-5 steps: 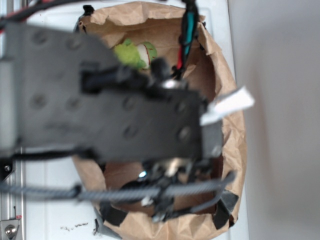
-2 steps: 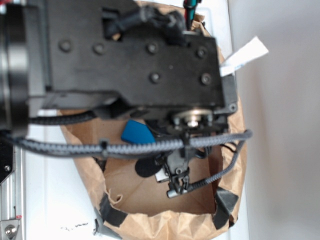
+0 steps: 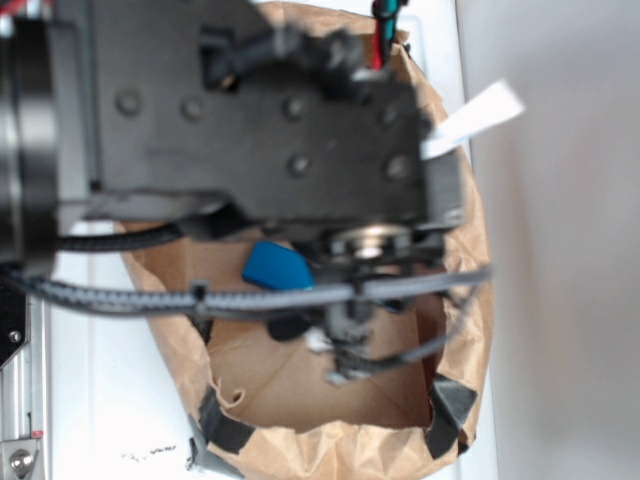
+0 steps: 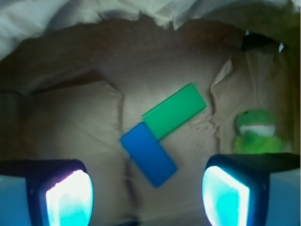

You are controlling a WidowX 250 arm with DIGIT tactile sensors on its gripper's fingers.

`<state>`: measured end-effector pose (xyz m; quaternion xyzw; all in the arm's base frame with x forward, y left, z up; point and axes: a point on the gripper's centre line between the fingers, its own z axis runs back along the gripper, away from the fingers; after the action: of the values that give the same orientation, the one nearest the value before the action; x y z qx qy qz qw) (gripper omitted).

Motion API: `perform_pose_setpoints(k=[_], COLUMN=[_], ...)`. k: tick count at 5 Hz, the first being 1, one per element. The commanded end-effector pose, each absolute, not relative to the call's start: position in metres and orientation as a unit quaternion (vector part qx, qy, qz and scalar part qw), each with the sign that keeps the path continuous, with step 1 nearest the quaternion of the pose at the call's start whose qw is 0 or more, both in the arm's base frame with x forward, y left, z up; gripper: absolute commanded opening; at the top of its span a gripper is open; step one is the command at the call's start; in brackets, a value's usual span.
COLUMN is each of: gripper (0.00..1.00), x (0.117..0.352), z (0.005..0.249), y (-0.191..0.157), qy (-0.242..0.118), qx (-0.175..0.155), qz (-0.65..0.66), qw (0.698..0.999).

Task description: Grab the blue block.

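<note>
Overhead, the arm (image 3: pixel 240 130) filled most of the exterior view, hanging over a brown paper bag (image 3: pixel 470 300) whose floor held everything. From the wrist view the bag's crumpled walls ringed a flat bottom, with a green plush toy (image 4: pixel 256 132) off to the right side. Near the middle lay the green block (image 4: pixel 175 111) and the blue block (image 4: pixel 148 154), touching at a corner and set roughly at right angles to each other. The blue block lay flat, ahead of the gripper (image 4: pixel 148 197) and about centred between its fingers (image 4: pixel 69 200), with its long axis running diagonally from upper left to lower right. The jaws stood wide apart, holding nothing. By my judgement, the grab hinged on that diagonal: the wrist would need turning so the fingers closed across the block's short sides, clear of the green one.
</note>
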<state>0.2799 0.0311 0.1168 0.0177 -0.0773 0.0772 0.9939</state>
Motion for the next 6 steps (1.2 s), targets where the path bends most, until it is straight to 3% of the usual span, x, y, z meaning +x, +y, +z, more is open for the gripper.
perform_pose_setpoints(k=[1,4,6], gripper=[1.00,1.00,1.00], x=[0.276,0.276,0.249], z=[0.103,0.103,0.093], y=[0.068,0.068,0.054], qy=[-0.112,-0.112,-0.088], qx=[0.069,0.069,0.031], qz=[-0.010,-0.010,-0.105], qw=[0.991,0.991,0.990])
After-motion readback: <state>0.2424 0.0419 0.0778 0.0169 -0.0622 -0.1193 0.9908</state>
